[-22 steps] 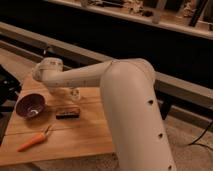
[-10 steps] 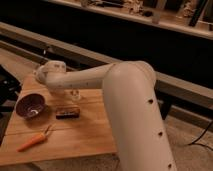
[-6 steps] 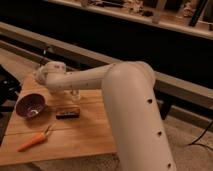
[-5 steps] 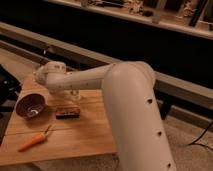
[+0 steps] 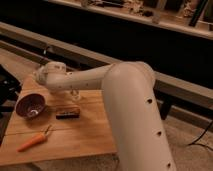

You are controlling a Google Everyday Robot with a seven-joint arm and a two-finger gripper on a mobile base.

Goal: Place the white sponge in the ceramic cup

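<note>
My white arm reaches from the right across the wooden table [image 5: 85, 135]. Its end, with the gripper [image 5: 41, 77], is over the table's far left corner, just above and behind a dark red ceramic cup shaped like a bowl [image 5: 31, 106]. The gripper's tip is hidden behind the wrist. The cup stands upright on the left of the table. The white sponge does not show; I cannot tell whether it is held or in the cup.
A small dark flat bar [image 5: 67, 113] lies mid-table. An orange carrot [image 5: 34, 141] lies near the front left. A small clear object [image 5: 75, 95] stands under the forearm. A dark railing and shelf run behind the table.
The arm's end has shifted slightly to the right since the earliest frame. Over the last second nothing visibly moves.
</note>
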